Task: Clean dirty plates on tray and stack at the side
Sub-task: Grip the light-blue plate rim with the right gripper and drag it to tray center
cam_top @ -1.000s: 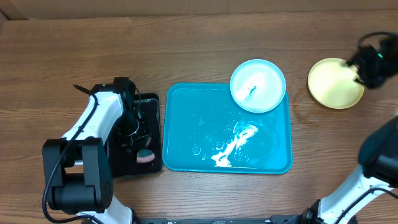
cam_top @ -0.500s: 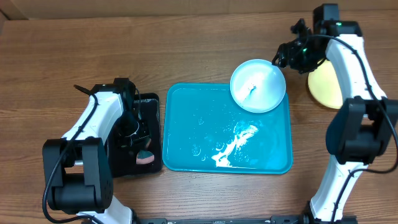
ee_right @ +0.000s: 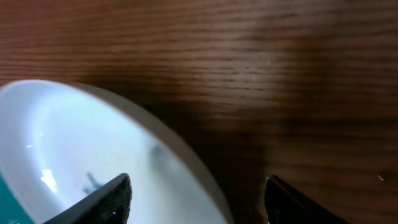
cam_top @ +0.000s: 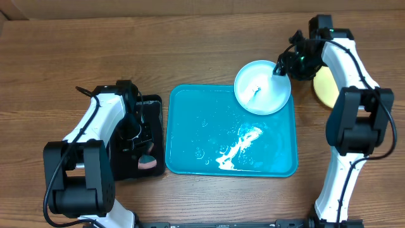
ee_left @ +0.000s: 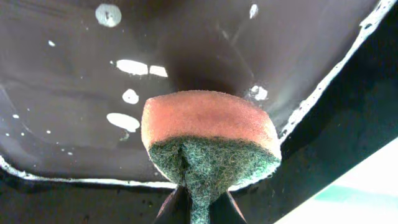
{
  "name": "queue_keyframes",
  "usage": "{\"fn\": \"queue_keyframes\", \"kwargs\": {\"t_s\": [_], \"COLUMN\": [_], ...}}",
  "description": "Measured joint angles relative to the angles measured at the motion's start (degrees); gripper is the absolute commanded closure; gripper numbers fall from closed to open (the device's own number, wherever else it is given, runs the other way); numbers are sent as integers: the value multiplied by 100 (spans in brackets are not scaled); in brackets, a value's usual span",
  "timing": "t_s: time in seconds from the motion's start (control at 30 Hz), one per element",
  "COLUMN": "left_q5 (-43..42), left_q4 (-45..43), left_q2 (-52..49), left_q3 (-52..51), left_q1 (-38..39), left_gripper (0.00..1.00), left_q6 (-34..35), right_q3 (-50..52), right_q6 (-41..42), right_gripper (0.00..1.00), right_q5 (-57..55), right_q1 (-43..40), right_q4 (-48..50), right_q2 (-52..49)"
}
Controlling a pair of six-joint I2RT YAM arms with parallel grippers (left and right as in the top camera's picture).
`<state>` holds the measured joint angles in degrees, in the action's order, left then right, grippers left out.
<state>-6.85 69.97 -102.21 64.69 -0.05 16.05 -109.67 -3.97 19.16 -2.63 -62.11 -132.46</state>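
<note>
1. The light blue plate (cam_top: 262, 88) lies on the turquoise tray (cam_top: 190, 126), at its upper right corner in the overhead view. It overlaps the rim and has a dark smear at its centre.
2. The right gripper (ee_right: 196, 202) is spread wide astride that plate's edge and grasps nothing; whether a finger touches the plate is hard to judge.
3. A yellow-green plate (cam_top: 321, 90) rests on the table (cam_top: 190, 44) near the tray, partly hidden by the right arm.
4. The left gripper (ee_left: 198, 210) is clenched on a sponge (ee_left: 208, 134) over the black tray (ee_left: 74, 74).

Location: a robotics lab workstation. A left arm (cam_top: 95, 120) and a right arm (cam_top: 351, 63), white with black joints, stand at one edge of a wood-grain table (cam_top: 190, 44). A turquoise tray (cam_top: 190, 120) lies between them.
</note>
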Motion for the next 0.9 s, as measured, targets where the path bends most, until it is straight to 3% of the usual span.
{"fn": "queue_keyframes", "kwargs": {"t_s": [0.13,0.2,0.33,0.5,0.9], "left_q5": [0,0,-2,0,-2], "left_q4": [33,35,48,55,55], "left_q2": [0,0,0,0,0], "left_q3": [0,-2,0,0,-2], "left_q1": [0,0,0,0,0], "left_gripper": [95,96,96,96,96], "left_q6": [0,0,0,0,0], "right_q3": [11,13,20,111,227], "right_q6": [-61,-39,-42,-63,35], "right_gripper": [62,66,62,94,96], "right_q5": [-13,-7,-9,-2,101], "right_q1": [0,0,2,2,2], "right_q4": [39,85,111,199,103], "right_q2": [-118,-116,-116,-116,-111]}}
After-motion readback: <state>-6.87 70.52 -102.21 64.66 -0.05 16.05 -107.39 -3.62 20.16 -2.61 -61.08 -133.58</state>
